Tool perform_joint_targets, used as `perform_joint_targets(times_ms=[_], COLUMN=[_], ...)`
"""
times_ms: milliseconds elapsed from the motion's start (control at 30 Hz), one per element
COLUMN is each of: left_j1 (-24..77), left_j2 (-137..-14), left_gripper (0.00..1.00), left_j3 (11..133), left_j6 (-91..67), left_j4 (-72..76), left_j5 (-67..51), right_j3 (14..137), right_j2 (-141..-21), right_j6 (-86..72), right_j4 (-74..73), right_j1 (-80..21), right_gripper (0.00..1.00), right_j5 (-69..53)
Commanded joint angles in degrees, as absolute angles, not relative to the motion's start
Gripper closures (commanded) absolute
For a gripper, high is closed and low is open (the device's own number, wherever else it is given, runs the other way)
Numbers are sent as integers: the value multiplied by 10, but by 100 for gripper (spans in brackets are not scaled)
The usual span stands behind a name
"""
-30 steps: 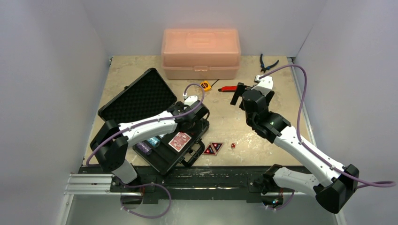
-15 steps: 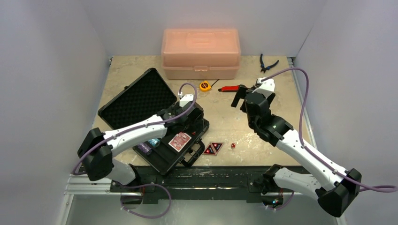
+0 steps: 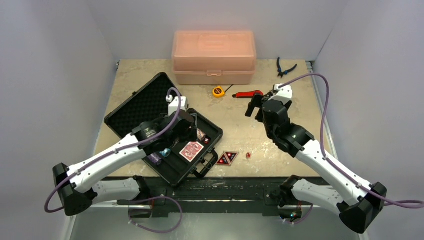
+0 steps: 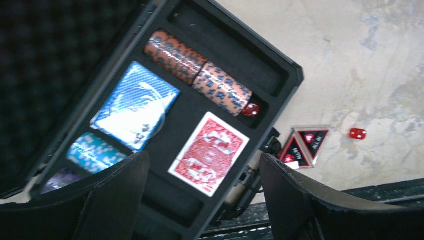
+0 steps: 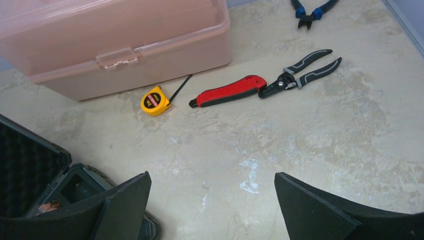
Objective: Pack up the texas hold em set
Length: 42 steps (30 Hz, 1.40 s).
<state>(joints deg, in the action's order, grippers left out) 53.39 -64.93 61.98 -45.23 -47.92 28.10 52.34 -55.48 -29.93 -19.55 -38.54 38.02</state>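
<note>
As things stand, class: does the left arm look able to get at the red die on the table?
Probably yes. The left gripper hangs open above the case, and the die lies on the table just beyond the triangles, with nothing over it.

purple chips (image 4: 58, 180) partly hidden, blue pliers (image 5: 311, 8) cropped

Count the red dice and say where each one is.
2. One red die lies inside the black case, against the end of the orange chip row. The other sits on the table, right of the triangles. More could be hidden.
</note>
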Motion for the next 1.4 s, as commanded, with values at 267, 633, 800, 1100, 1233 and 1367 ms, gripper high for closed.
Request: perform_joint_targets(times_ms=[267, 633, 800, 1100, 1233, 1367], left_j1=[505, 497, 495, 495, 495, 495], left_j2=[-511, -530, -532, -558, -560, -567], left_gripper=[19, 22, 18, 20, 21, 23], left_j3=[659, 588, 583, 589, 589, 590], left_j6=[-317, -253, -238, -234, -235, -234], left_j4=[-625, -561, -553, -568, -571, -575], left_j5=[293, 216, 202, 227, 240, 246], right_j3=[543, 467, 425, 375, 362, 350], right_j2=[-588, -585, -599, -625, -640, -665], right_j6=[-385, -417, -451, -498, -507, -511], right_j4=[-309, -300, -290, -287, -283, -282], right_j1=[-385, -386, -386, -386, -386, -385], right_gripper=[1, 1, 7, 10, 15, 21], right_j5=[302, 196, 154, 143, 131, 128])
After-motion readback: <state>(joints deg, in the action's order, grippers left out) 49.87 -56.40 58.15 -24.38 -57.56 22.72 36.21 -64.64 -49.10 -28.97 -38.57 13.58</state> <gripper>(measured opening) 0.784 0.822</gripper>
